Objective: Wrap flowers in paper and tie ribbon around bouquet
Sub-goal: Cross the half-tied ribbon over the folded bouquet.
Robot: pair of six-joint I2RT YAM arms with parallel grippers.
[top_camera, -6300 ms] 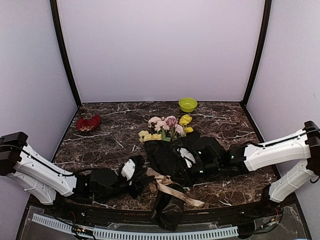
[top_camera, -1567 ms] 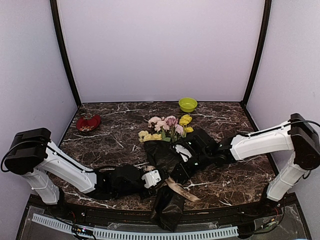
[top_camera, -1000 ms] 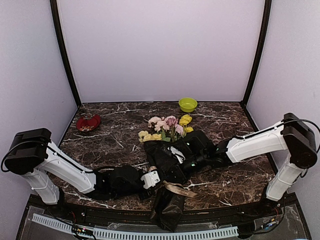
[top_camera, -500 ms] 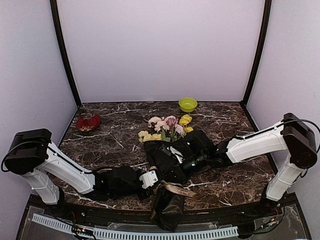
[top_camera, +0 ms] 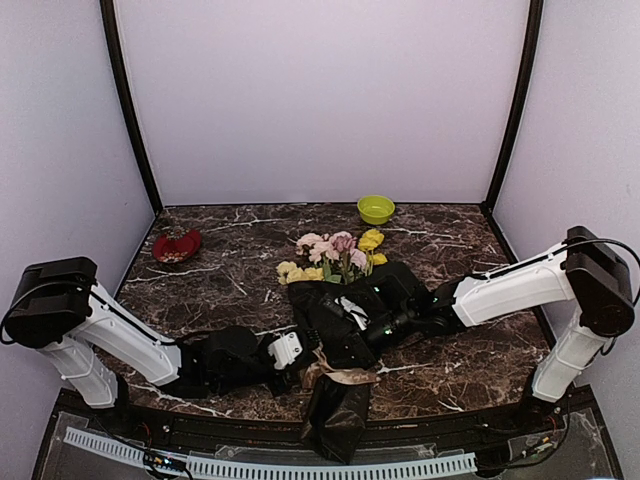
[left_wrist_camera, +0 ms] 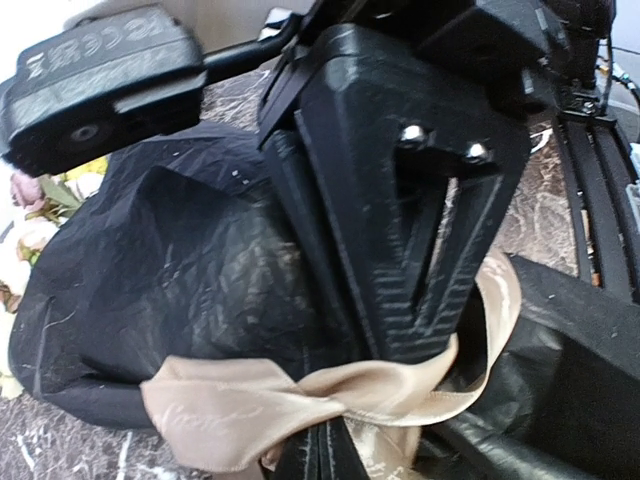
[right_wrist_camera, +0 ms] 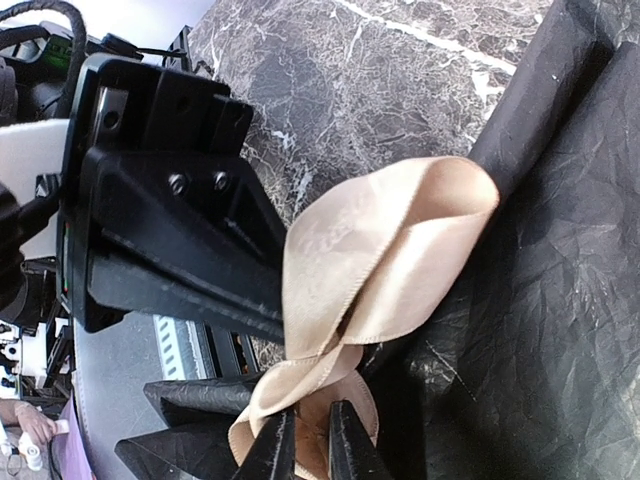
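A: What is seen on the table (top_camera: 200,250)?
B: The bouquet (top_camera: 340,300) is laid at the middle, with the heads pointed toward the far wall. Its lower end is hung past the near edge.

A: How is it made up?
B: Black crinkled paper (left_wrist_camera: 170,260) is wrapped round the stems. The flowers (top_camera: 335,255), pink and yellow, are left showing at the far end.

A: And the ribbon (right_wrist_camera: 380,230)?
B: It is gathered into a loose loop at the narrowed part of the paper, near the front edge. Whether it is passed fully round the paper cannot be told.

A: How is the left gripper (left_wrist_camera: 320,450) set?
B: It is brought in low from the left and clenched. Its fingers are pressed together on the ribbon where the loop is pinched.

A: The right gripper (right_wrist_camera: 310,455)?
B: It is reached in from the right across the paper. Its fingers are drawn nearly together, and the ribbon's lower fold is left loose at them, just beside the left one's tips.

A: What else is noted?
B: A red dish (top_camera: 177,246) is placed at the far left and a green bowl (top_camera: 376,209) at the far side. Only the dish is well apart from the bouquet.
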